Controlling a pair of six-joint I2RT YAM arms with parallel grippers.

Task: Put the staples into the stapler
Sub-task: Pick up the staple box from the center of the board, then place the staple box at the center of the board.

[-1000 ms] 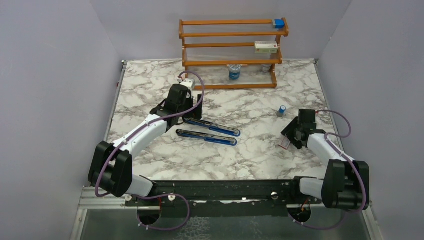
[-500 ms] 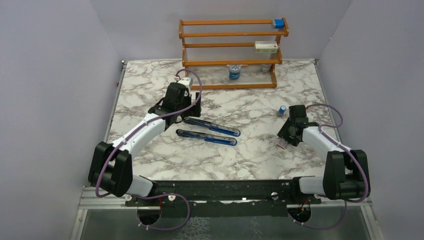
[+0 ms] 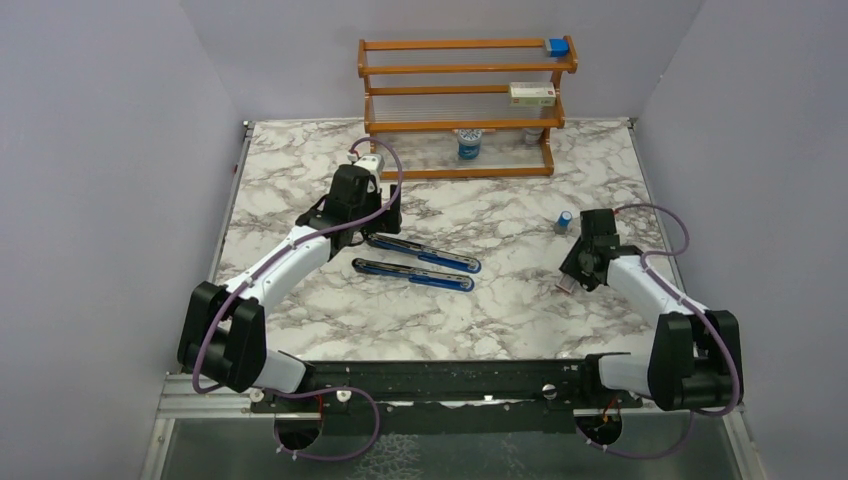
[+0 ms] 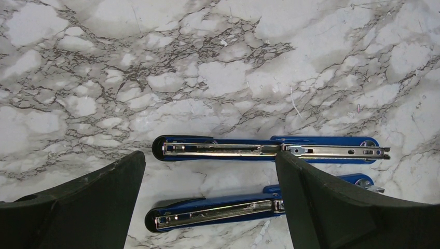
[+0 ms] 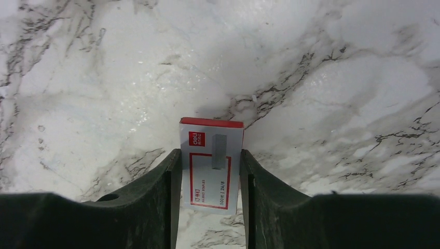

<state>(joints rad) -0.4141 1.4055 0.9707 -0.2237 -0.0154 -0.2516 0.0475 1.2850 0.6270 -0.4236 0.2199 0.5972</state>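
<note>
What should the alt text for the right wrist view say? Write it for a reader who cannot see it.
A small red-and-white staple box lies flat on the marble table, gripped on both long sides by the black jaws of the right gripper. Nothing else lies on the table here.

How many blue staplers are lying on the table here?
2. The staplers lie opened on the marble table below the open left gripper: a far one and a near one, side by side. None seems hidden.
</note>
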